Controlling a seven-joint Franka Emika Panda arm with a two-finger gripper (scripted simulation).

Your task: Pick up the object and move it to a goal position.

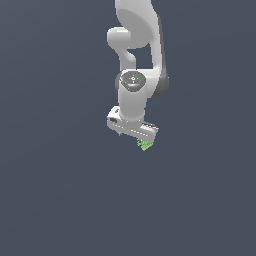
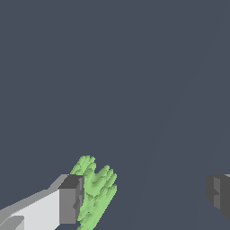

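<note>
While the gripper (image 1: 144,142) is spread wide, the green bumpy lump (image 2: 95,191) touches only 1 finger pad (image 2: 71,200). Before closing, the lump should be centred between the pads, as seen at 5 o'clock under the wrist in the exterior view.

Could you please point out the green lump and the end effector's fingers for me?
green lump (image 2: 96,191): wrist view, middle of its bumpy surface.
end effector (image 2: 143,195): wrist view, midway between the fingertips.
fingers (image 2: 71,200): wrist view, grey tip of the finger beside the lump.
</note>
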